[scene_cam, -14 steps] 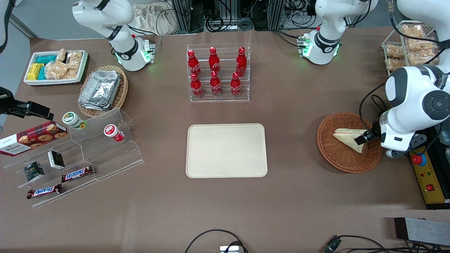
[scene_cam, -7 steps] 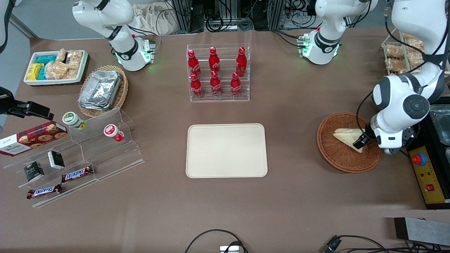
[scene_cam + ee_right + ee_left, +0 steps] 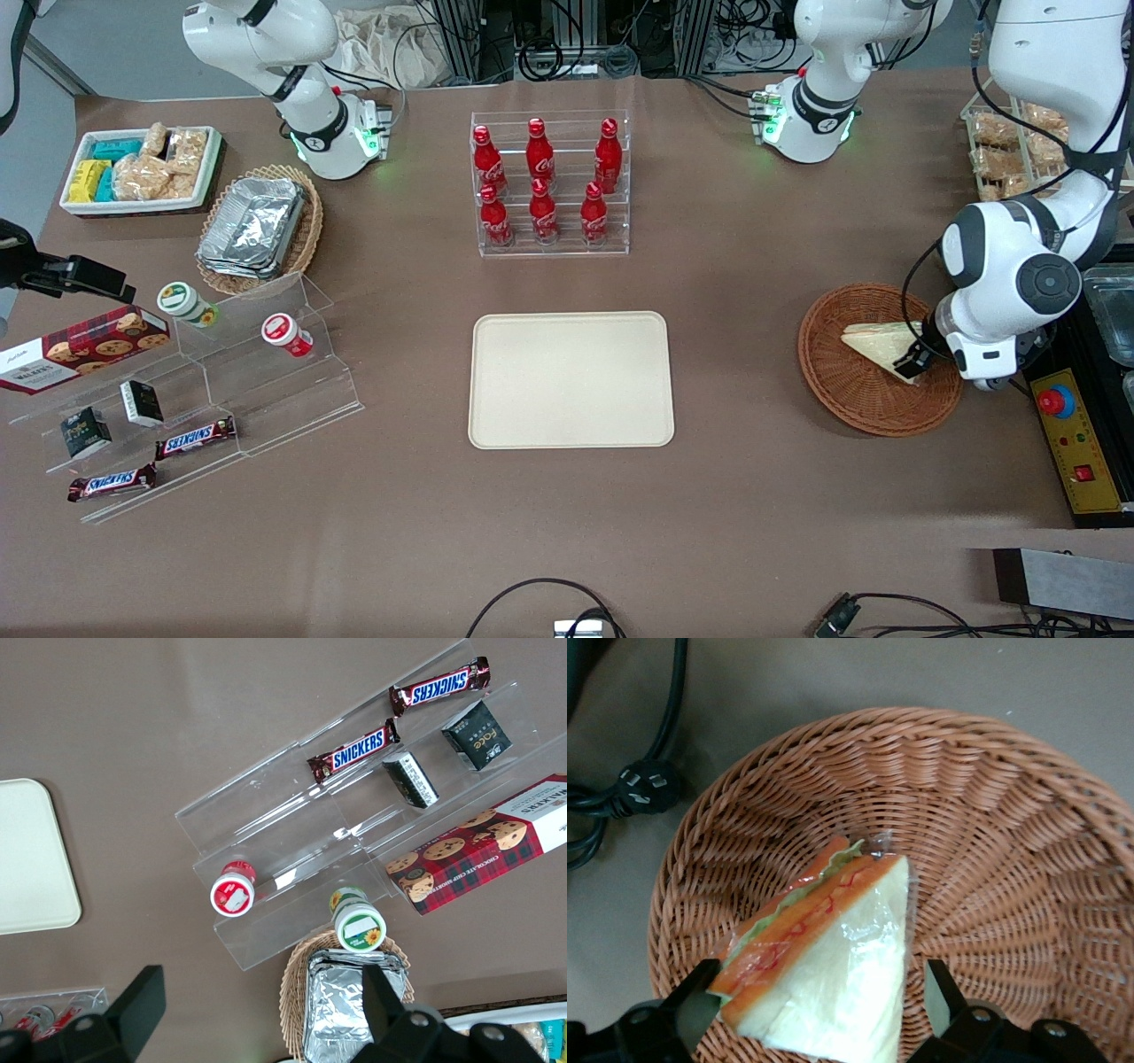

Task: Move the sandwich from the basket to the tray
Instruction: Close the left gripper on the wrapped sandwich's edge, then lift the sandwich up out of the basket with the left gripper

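I'm lowering the gripper [image 3: 815,1014] over the basket [image 3: 992,815], fingers [image 3: 695,1010] apart either side of the sandwich [image 3: 833,966], lined up to clamp.

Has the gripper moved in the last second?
Yes. The gripper has moved down over the basket, its open fingers now straddling the sandwich.
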You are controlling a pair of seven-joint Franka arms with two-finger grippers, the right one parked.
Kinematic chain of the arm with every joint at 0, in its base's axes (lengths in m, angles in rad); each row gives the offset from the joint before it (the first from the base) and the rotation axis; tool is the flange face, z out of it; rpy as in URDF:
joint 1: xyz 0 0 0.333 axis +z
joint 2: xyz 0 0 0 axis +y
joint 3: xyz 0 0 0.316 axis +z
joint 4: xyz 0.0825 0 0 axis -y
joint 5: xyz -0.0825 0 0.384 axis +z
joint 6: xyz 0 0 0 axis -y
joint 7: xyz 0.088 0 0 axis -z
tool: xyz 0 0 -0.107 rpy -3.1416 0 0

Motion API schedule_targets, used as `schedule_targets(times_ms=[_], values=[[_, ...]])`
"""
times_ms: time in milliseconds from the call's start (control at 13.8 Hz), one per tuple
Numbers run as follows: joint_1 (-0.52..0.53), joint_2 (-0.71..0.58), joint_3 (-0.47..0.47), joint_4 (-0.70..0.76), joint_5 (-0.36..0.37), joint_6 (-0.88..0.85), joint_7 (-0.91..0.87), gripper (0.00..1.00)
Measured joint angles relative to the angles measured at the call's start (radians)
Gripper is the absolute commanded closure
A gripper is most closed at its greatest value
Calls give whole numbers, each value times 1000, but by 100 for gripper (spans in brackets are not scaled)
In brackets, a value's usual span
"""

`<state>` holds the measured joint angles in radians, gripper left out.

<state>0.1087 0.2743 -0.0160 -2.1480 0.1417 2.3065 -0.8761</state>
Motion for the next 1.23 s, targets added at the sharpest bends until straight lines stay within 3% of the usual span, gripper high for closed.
schedule_targets(times_ms=[289,795,867,940,1012,1229], values=[[-14,0,-11,104,44,-142,-8,0],[-9,94,-2,69,57,-132,-22,0],[-10,109,-4,70,57,-123,-22,24],[-11,117,-6,74,57,-118,-24,89],[-11,120,-8,82,56,-116,-25,100],[-12,120,-13,107,56,-105,-27,100]])
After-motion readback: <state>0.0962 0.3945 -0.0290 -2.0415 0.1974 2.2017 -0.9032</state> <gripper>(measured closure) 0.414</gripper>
